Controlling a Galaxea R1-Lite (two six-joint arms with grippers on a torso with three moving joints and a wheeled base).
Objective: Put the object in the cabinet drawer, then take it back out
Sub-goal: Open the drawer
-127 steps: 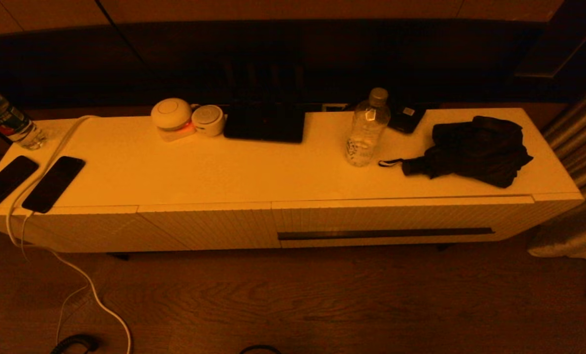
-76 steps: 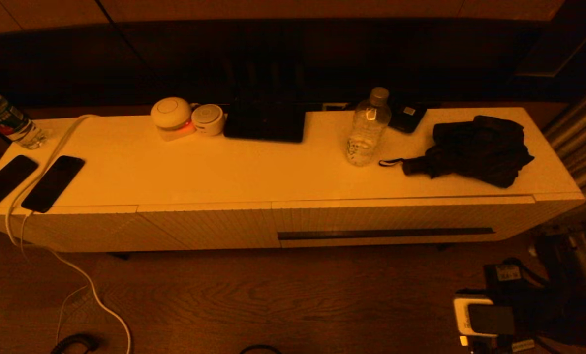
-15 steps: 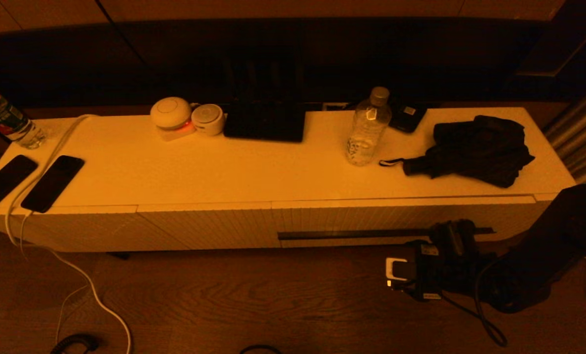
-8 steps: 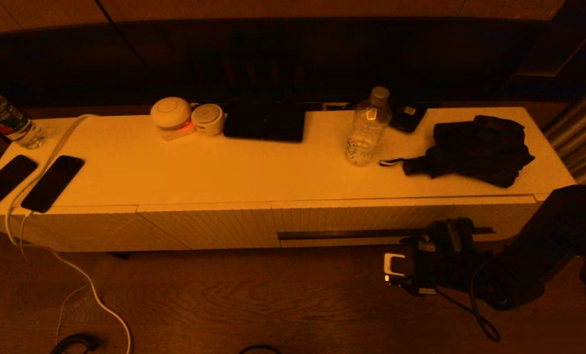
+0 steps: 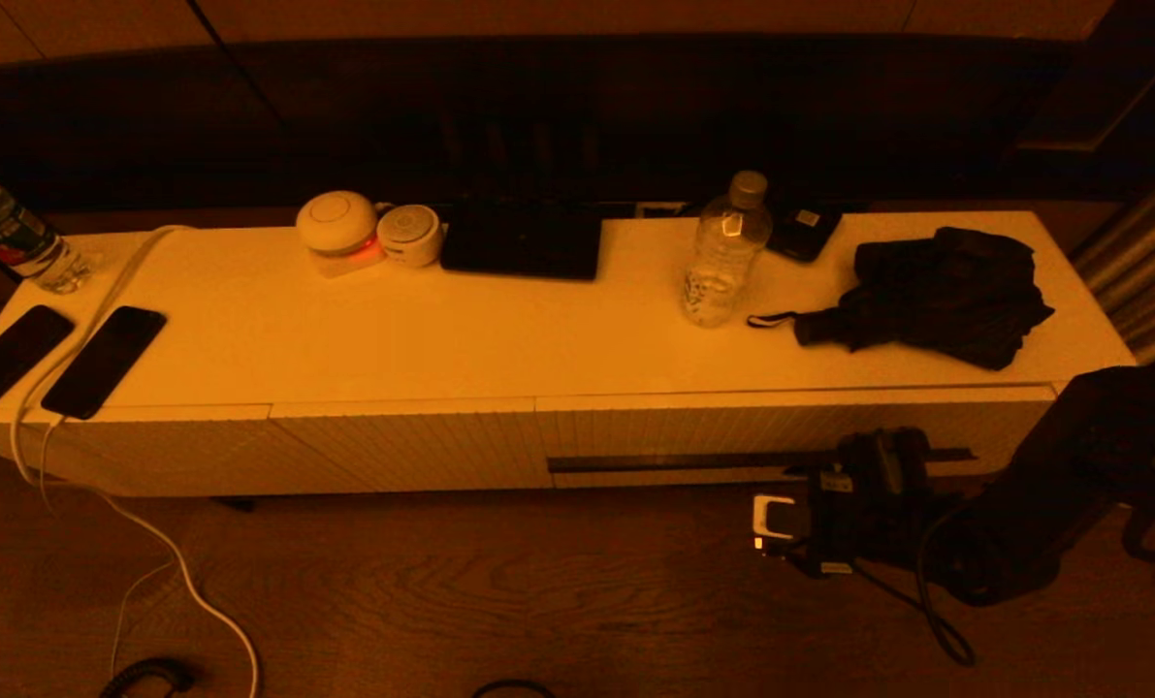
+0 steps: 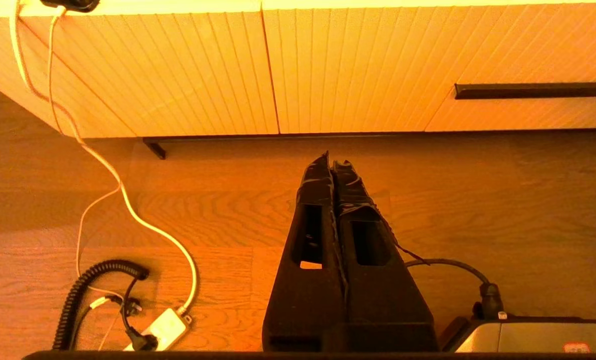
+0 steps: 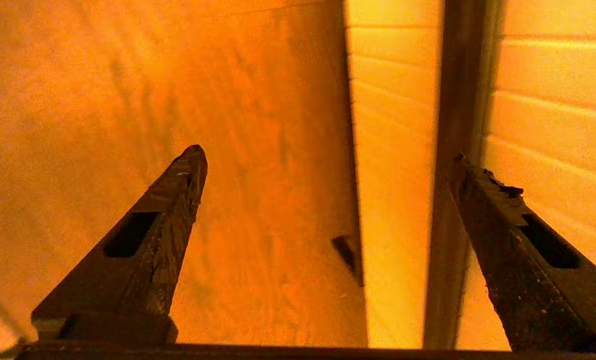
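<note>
The right gripper (image 7: 328, 160) gapes wide at the cabinet drawer (image 5: 790, 427) (closed), one finger (image 7: 503, 210) against its slot handle (image 7: 458, 150), at four o'clock in the head view.

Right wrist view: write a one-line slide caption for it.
Open right gripper at the closed cabinet drawer, one fingertip at its dark slot handle.

A dim hotel room or bedroom. A long white counter (image 5: 499, 339) carries charging phones (image 5: 104, 361), water bottles (image 5: 722, 254) and a folded umbrella (image 5: 936, 296). Wood floor (image 5: 499, 591) lies below, curtains (image 5: 1154, 262) hang at the side.
</note>
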